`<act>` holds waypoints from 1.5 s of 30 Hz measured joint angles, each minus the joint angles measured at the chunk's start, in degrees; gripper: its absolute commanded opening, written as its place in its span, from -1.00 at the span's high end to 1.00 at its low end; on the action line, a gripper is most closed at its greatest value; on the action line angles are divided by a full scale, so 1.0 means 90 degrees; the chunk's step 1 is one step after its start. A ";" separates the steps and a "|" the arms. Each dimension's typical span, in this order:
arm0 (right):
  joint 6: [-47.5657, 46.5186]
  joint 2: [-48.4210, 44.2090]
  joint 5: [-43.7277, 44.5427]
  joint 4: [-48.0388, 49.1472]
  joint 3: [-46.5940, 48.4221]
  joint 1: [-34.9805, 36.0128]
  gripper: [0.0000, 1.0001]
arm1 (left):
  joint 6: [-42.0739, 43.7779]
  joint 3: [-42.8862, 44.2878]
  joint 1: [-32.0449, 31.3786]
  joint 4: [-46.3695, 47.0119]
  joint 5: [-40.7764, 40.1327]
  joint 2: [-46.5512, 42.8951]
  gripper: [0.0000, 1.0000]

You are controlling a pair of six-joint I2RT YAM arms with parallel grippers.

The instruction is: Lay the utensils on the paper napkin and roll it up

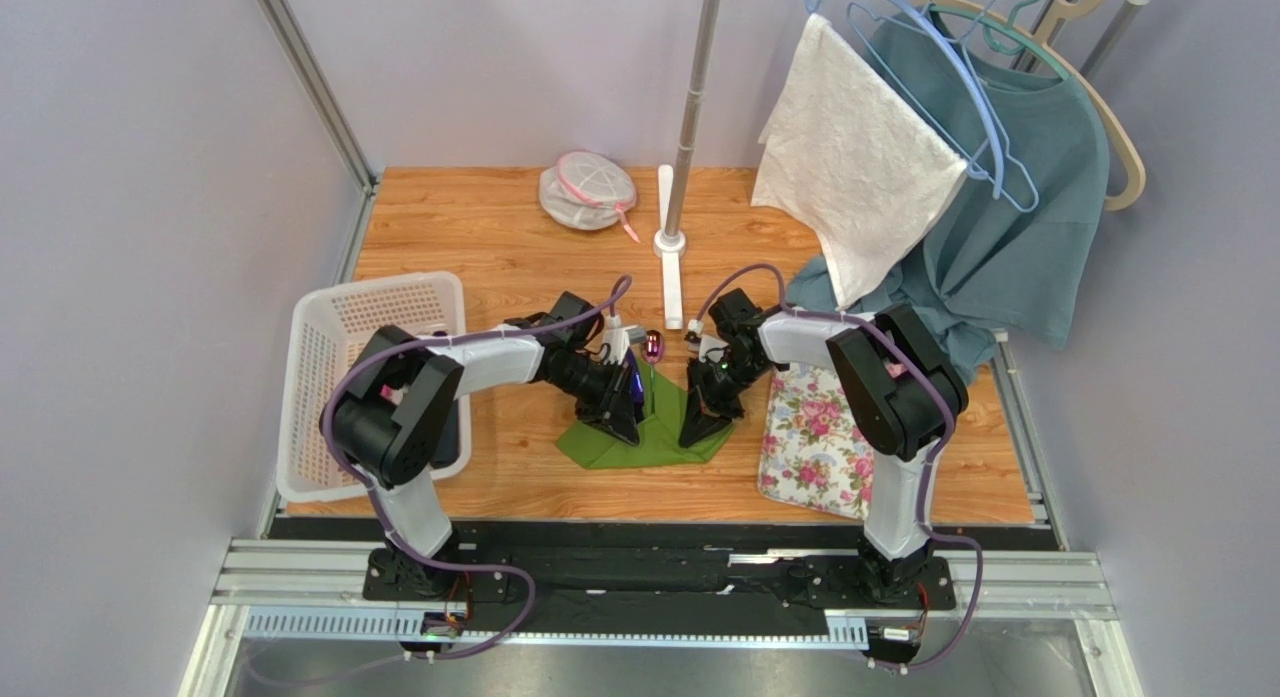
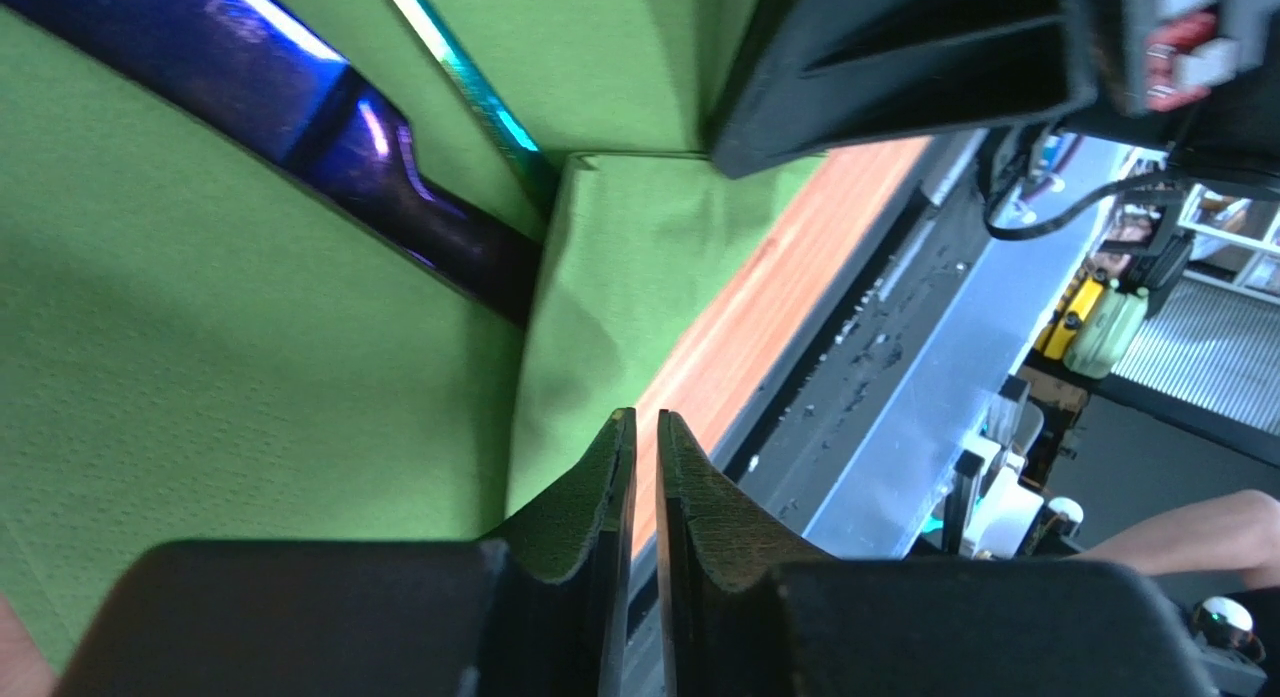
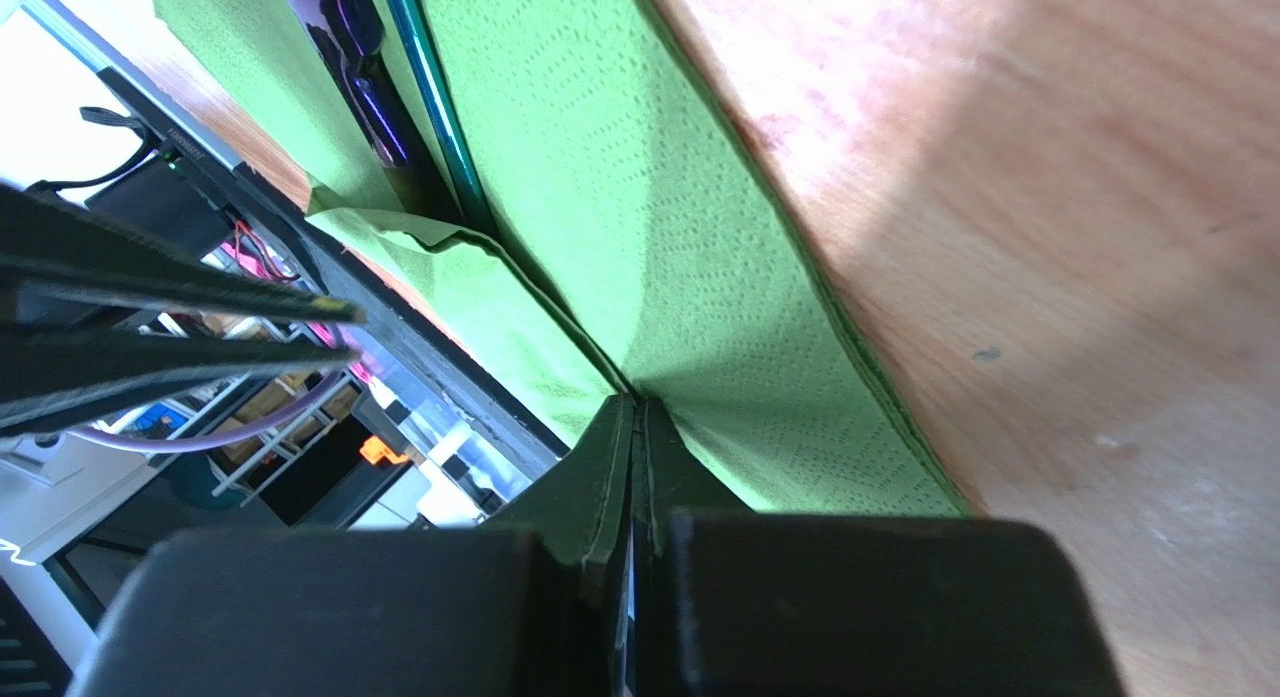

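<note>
The green paper napkin lies on the wooden table between my two grippers, its sides folded up. The utensils lie along its middle; the glossy reddish head sticks out at the far end. In the left wrist view a blue-purple stick lies in the napkin. My left gripper is shut with a hairline gap beside the napkin's edge, nothing between its jaws. My right gripper is shut on the napkin's edge, lifted beside the dark sticks.
A white basket stands at the left. A floral mat lies at the right. A stand pole rises behind the napkin, with a white cloth and a teal garment hanging on blue hangers. A round mesh bag lies at the back.
</note>
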 measured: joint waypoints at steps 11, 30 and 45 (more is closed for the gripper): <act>-0.0036 -0.0435 -0.0090 -0.0012 0.0017 0.0027 0.88 | 0.0075 0.0369 0.0032 -0.0313 -0.0403 0.0680 0.90; 0.0639 -0.0629 -0.0313 0.1078 -0.0554 0.0767 0.91 | 0.0148 0.0522 0.0087 -0.0571 -0.0437 0.0801 0.93; 0.0214 -0.0335 -0.0165 0.0979 -0.0663 0.0418 0.96 | 0.0170 0.0534 0.0180 -0.0583 -0.0289 0.0877 0.95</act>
